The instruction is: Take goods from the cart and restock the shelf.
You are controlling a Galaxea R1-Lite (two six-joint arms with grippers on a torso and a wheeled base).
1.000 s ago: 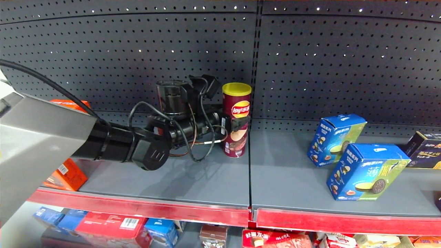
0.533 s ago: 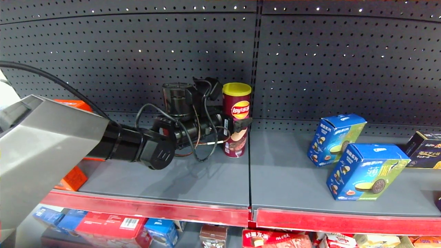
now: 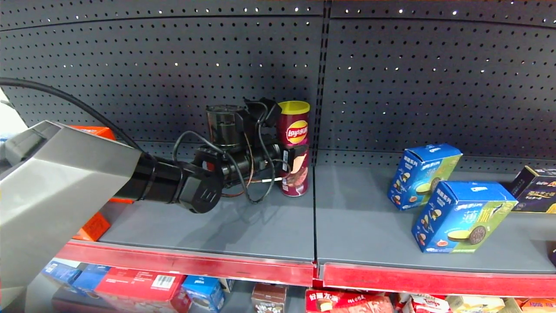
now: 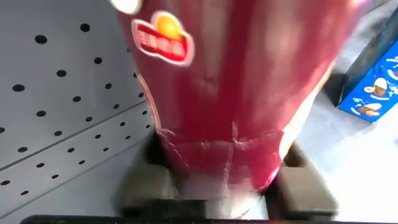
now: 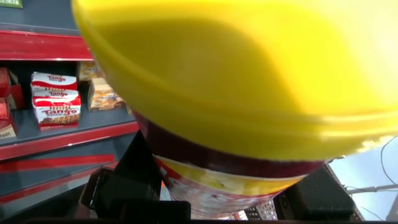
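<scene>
grey pegboard back panel behind a grey shelf with a red front rail. left arm comes in from the left, over the shelf board. front blue box and rear blue box sit right of centre, one just behind the other, both angled. dark box at the far right edge, orange box at the left edge, partly behind the arm. chips can, maroon with a yellow lid, is near upright by the shelf's centre seam, close to the back panel; cannot tell if its base touches the board. left gripper has its fingers clamped on the can around its middle, one each side. right wrist view: second chips can, yellow lid toward the camera, right gripper with fingers pinching it from both sides; red-and-white boxes on another shelf behind
</scene>
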